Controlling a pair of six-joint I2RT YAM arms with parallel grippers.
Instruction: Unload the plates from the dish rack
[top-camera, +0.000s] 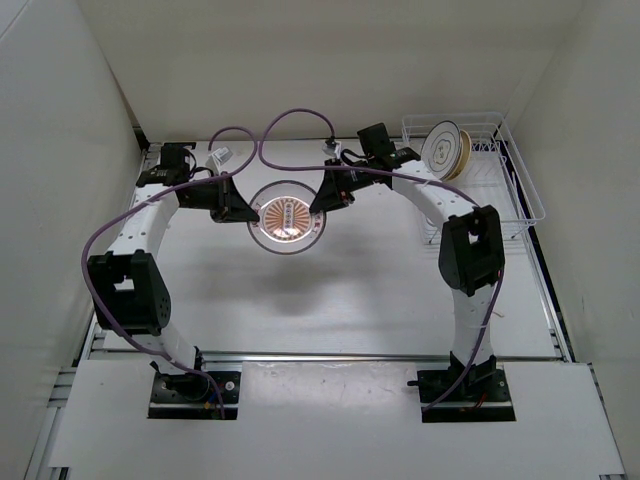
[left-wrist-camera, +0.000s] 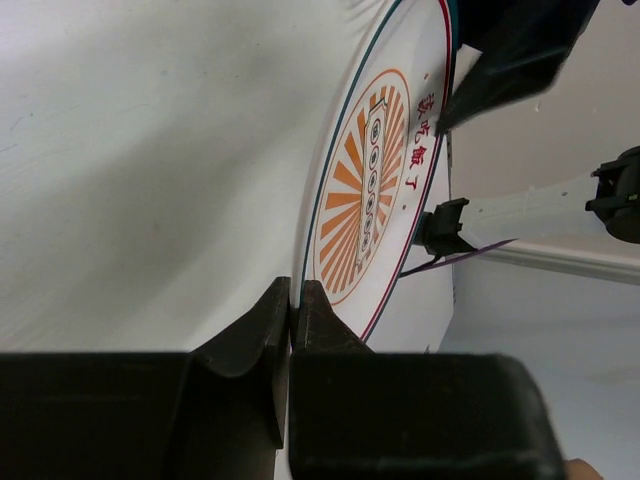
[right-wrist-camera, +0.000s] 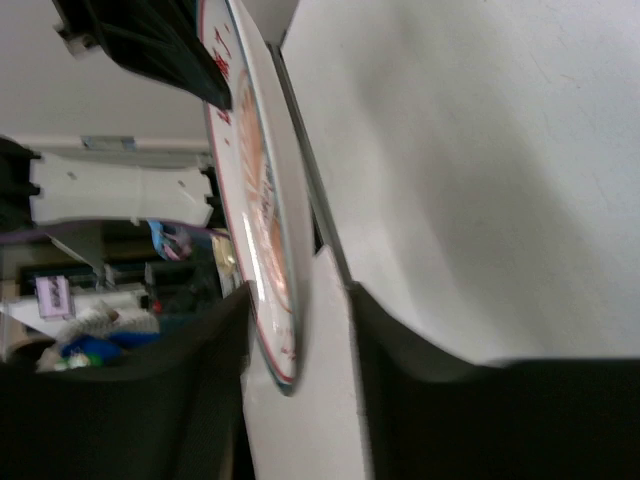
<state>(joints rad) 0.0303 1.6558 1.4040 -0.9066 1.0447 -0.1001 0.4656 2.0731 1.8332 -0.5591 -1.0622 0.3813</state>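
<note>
Top external view gives us the orange-patterned plate (top-camera: 286, 215) lying face up near the middle of the frame, over the far half of the table (top-camera: 350, 300). The left pincer (top-camera: 243, 210) meets its left edge and the right pincer (top-camera: 322, 200) meets its upper right edge, so the plate sits between the two. The plate hangs well above the table.

From the left wrist camera we see that pincer's two dark fingers (left-wrist-camera: 255, 335) pressed together on the plate's near rim, low in the frame, with only the thin rim between them. The plate runs away from them toward the upper right, its orange rays and a line of red characters facing the camera. The other arm's dark finger sits at the far rim, in the upper right corner.

From the right wrist camera we see its fingers (right-wrist-camera: 390, 350) spread apart, straddling the plate's rim at the bottom of the frame. The rim lies close against the left finger, and a clear gap separates it from the right one.

Back in the overhead view, the dish rack (top-camera: 522, 172) stands in the upper right corner. A pale grey plate (top-camera: 440, 150) and a tan plate (top-camera: 463, 150) stand on edge together at its left end, well apart from both pincers.
</note>
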